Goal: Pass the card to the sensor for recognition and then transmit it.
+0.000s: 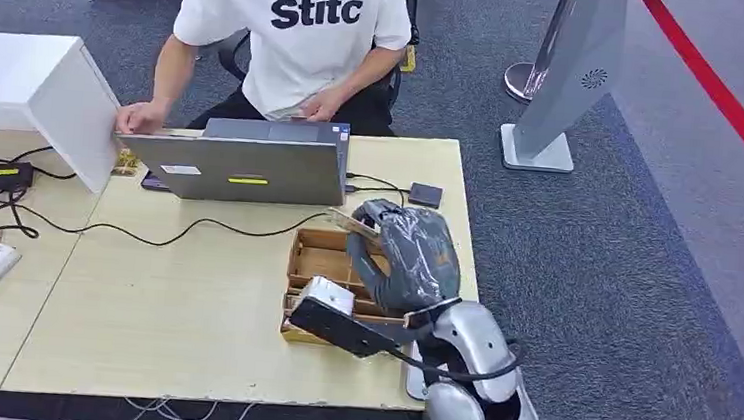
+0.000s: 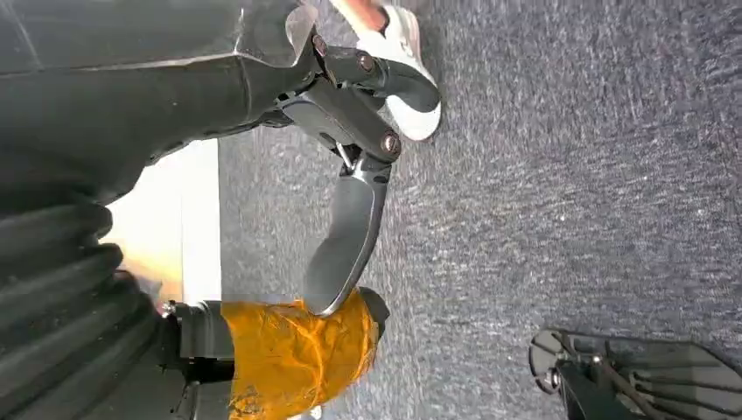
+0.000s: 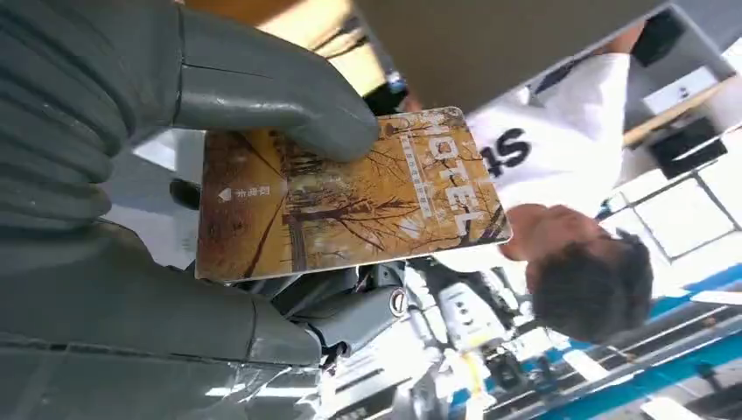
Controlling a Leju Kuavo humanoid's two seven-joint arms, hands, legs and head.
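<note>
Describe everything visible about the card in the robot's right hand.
The card is a thin, flat rectangle that looks like plastic, printed with bare trees on a golden-orange ground and pale letters reading HOTEL. The right hand holds it, thumb pressing its printed face, fingers beneath. In the head view it is raised above the cardboard tray on the table, near the laptop.

The glossy printed yellow-brown plastic card (image 3: 350, 197) rests against the matt grey ribbed-cover robot hand (image 3: 131, 175), above a pale smooth wood bench (image 1: 170, 304) and rough grey carpet floor (image 1: 623, 280).
</note>
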